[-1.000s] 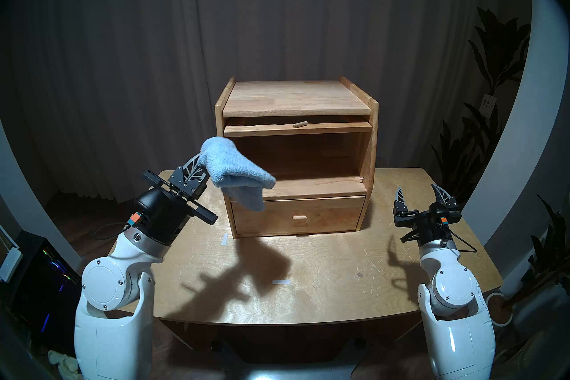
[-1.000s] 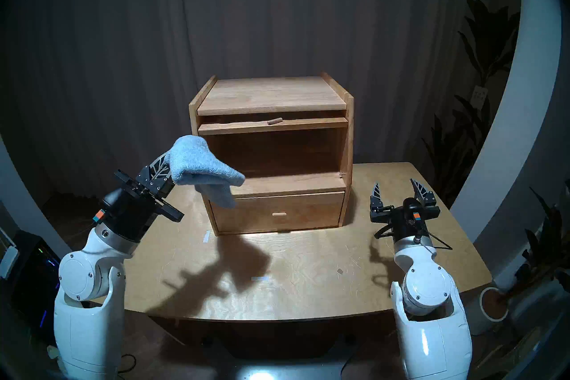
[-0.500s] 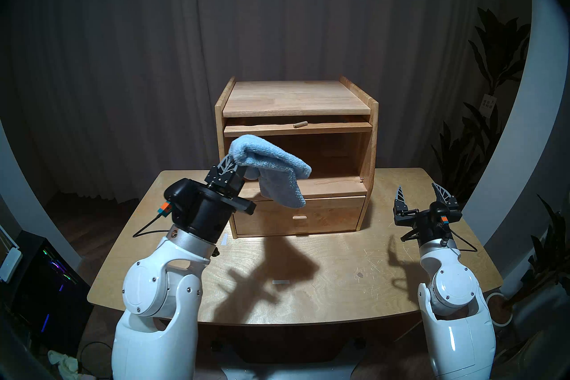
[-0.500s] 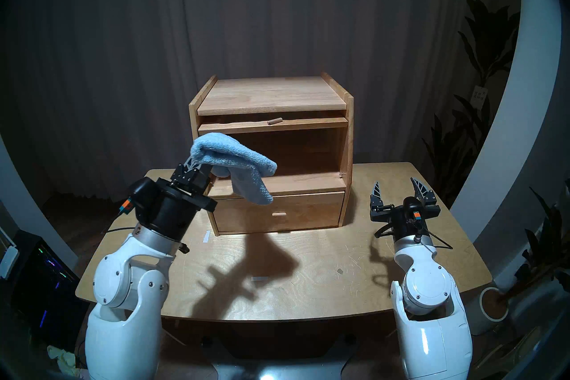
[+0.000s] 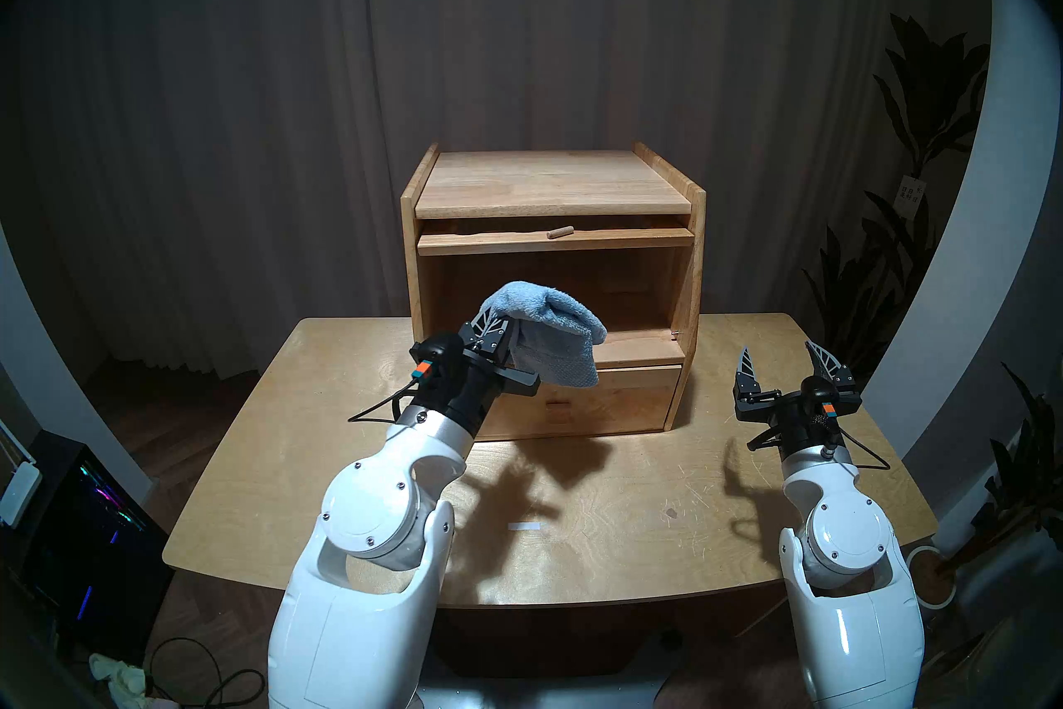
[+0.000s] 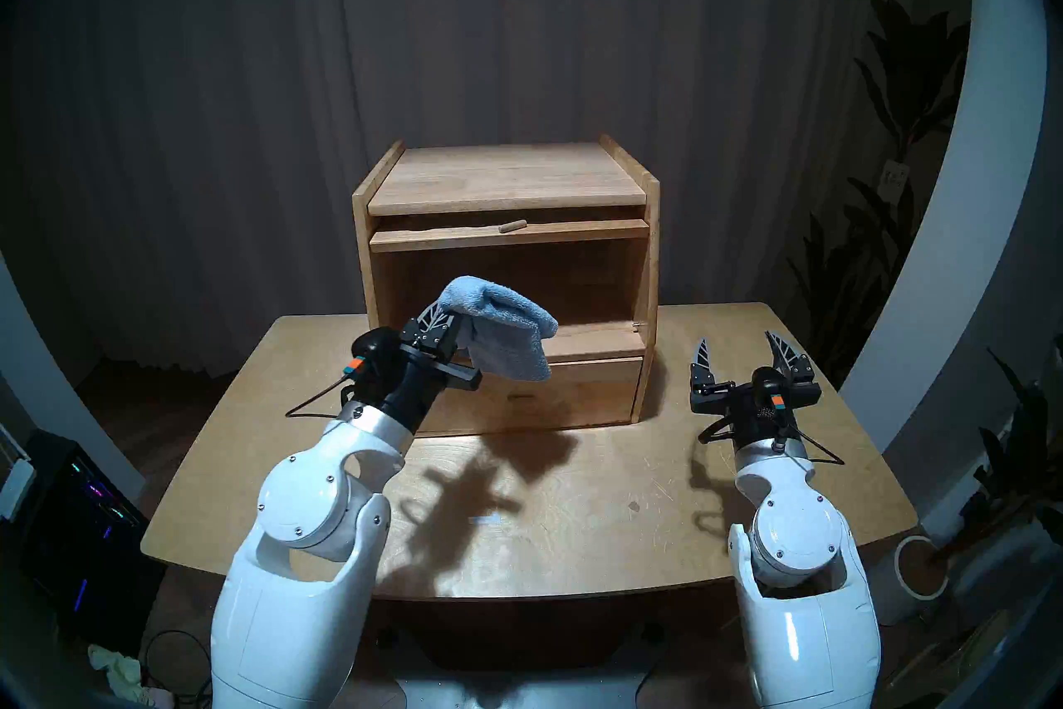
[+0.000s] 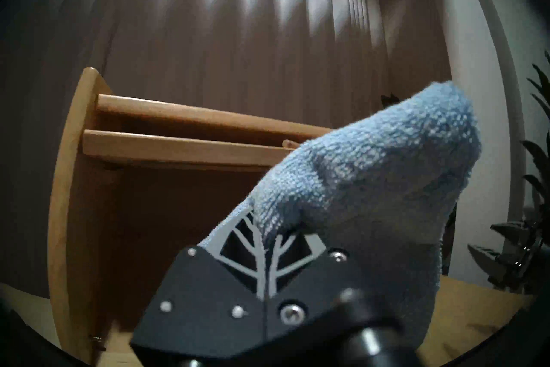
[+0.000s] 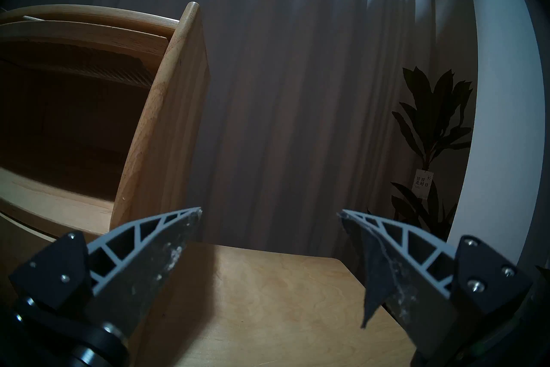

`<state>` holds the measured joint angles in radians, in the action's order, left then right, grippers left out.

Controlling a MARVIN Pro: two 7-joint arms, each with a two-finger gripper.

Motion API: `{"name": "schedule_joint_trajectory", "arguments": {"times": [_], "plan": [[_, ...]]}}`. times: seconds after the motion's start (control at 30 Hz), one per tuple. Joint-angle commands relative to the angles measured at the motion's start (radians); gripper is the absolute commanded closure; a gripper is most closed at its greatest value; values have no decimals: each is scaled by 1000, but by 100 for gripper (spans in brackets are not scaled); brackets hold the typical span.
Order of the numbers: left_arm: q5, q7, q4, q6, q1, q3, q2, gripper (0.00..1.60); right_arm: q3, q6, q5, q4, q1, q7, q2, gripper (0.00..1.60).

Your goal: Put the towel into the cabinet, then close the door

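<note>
Presently, item one: left hand (image 5: 499,331), fingers pressed together on a fold of the light-blue terry towel (image 5: 552,331), raised off the bench (image 5: 322,460) in front of the cabinet (image 5: 552,190). Towel position relative to the hand: bunched over and past the fingertips, the bulk draped to the hand's right and hanging below the grip; in the left wrist view the towel (image 7: 372,178) covers the fingertips (image 7: 259,250) entirely, only the ribbed finger bases showing. Lower edge of the towel hangs before the compartment floor and the top of the drawer front (image 5: 627,403); whether any of it has crossed into the opening cannot be told.

Item two: cabinet, light wood, raised side rails on top, standing on the bench. Large compartment open and dark inside. Door (image 5: 555,242) lying flat at the top of the opening, under the top board, its peg knob (image 5: 559,232) pointing forward.

Item three: right hand (image 5: 783,358), fingers spread wide, holding nothing, fingertips forward, above the bench to the right of the cabinet and well apart from the towel. Right wrist view: both fingers (image 8: 154,241) apart, cabinet side panel (image 8: 160,125) to their left.

Item four: white tape strip (image 5: 524,526) on the bench, near its middle.
</note>
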<state>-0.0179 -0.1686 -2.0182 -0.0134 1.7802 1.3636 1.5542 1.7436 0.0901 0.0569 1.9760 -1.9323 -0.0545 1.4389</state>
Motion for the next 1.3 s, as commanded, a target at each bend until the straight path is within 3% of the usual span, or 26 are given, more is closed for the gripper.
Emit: {"name": "schedule_joint_trajectory", "arguments": {"times": [0.0,0.27,0.57,0.9,1.27], "plan": [[99,82,9,-35,-103,-57,-1,160,-1,6,0,18,7,0,-1,0],[222,189,69,-124,-188,-136,4,160,-1,6,0,17,8,0,-1,0],[299,287,92,-257,-272,-175,28,160,-1,6,0,17,9,0,-1,0],[303,365,127,-424,-354,-192,59,160,-2,7,0,19,9,0,-1,0],[248,439,211,-592,-460,-192,103,160,-2,7,1,22,9,0,0,0]]}}
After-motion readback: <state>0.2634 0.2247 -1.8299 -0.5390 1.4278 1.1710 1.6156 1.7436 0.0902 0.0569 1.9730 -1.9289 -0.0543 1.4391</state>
